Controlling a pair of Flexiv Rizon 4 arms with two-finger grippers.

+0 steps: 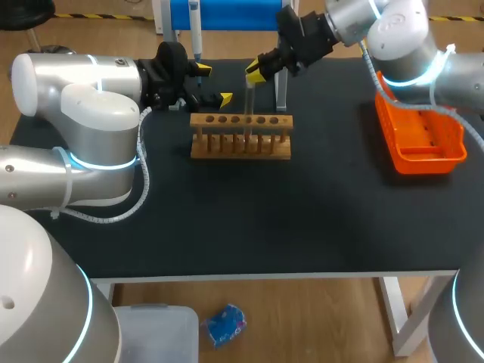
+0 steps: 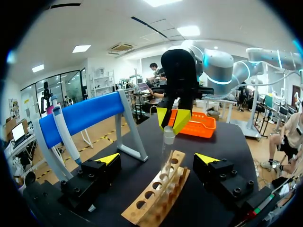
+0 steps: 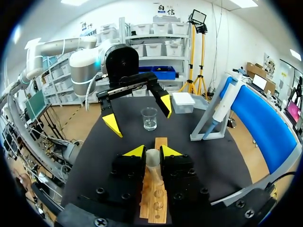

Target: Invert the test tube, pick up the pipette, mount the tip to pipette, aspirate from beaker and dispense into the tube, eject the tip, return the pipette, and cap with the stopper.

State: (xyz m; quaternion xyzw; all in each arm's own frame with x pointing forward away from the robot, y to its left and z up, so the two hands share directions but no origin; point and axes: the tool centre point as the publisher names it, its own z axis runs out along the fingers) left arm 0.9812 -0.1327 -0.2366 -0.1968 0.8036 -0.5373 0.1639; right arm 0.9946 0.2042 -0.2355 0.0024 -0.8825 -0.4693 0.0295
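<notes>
over the wooden rack (image 1: pixel 240 144), right gripper (image 1: pixel 253 73) fingers were closed near the top of the upright test tube (image 1: pixel 249 106). left gripper (image 1: pixel 214 85) sat alongside, fingers wide apart, empty. judged: tube wanted keeping vertical while lowering.

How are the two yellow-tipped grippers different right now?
The left gripper is open wide and holds nothing; the right gripper is shut on the clear test tube. The left gripper sits at one end of the wooden tube rack; the right gripper is above it. Both have yellow tips.
</notes>
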